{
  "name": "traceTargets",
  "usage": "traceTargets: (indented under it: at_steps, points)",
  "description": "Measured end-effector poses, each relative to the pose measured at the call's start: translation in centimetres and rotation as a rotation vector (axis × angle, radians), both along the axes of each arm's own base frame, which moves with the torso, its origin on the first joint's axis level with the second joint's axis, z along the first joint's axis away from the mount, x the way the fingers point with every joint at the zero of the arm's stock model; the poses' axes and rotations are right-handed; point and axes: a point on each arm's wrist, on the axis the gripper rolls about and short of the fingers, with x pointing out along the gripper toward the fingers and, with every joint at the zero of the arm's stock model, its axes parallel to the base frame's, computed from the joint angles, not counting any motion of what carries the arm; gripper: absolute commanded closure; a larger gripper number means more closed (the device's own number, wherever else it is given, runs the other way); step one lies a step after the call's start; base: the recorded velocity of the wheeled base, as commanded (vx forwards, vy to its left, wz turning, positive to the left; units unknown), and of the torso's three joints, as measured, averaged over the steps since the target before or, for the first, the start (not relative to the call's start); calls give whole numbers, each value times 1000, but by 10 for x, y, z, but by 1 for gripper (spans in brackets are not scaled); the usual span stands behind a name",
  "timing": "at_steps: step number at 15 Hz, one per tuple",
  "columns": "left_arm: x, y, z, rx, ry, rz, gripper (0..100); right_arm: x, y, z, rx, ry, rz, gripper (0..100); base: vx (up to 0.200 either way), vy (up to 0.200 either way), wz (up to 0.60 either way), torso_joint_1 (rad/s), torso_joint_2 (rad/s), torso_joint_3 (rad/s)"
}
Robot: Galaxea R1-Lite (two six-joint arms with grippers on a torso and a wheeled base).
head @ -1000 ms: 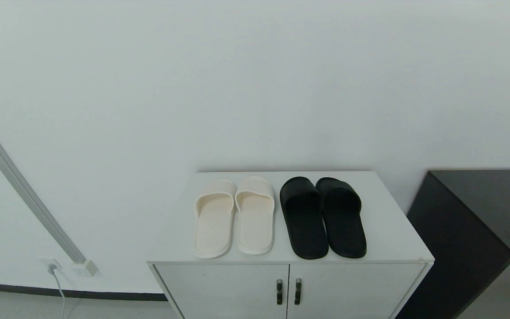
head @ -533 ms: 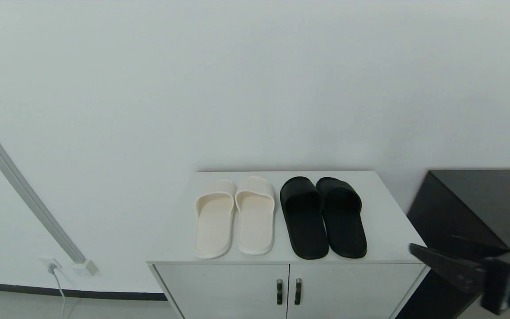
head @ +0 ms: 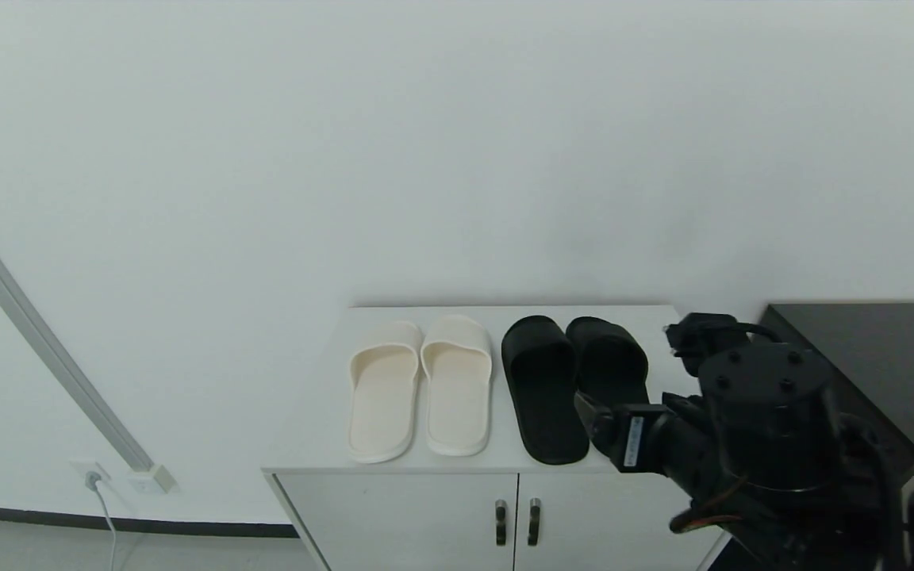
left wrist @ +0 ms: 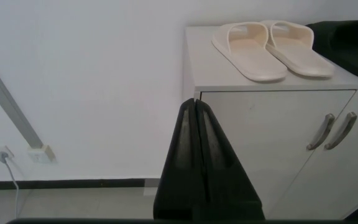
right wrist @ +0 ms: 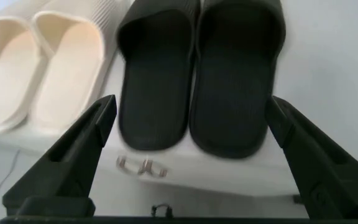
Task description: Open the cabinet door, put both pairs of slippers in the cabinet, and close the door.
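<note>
The right fingers (right wrist: 73, 155) are spread wide and empty. Just ahead, framed between them, the black slippers (right wrist: 194, 74) lie on the cabinet (head: 322, 436) top, with the cream slippers (head: 421, 388) beside those. The left fingers (left wrist: 194, 155) are pressed together, empty, near the cabinet front. Both doors (head: 393, 519) look shut, so every step appears left.

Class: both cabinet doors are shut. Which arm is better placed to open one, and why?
Probably right: the right pincer, open, hangs by the black slippers, above the handles. The left pincer is shut, farther back.
</note>
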Motion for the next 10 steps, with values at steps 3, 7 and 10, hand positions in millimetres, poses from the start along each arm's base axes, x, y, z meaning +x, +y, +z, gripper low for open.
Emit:
traceTargets:
  at_steps: [3,7,10]
  points:
    - [0,0,0,1,0,-1,100,26,21,-20,-46,-38,-50,0,0,0,0,0,0,0]
    - [0,0,0,0,0,-1,100,61,32,-43,-104,-73,-92,0,0,0,0,0,0,0]
    - [0,0,0,1,0,-1,100,85,38,-52,-132,-94,-114,0,0,0,0,0,0,0]
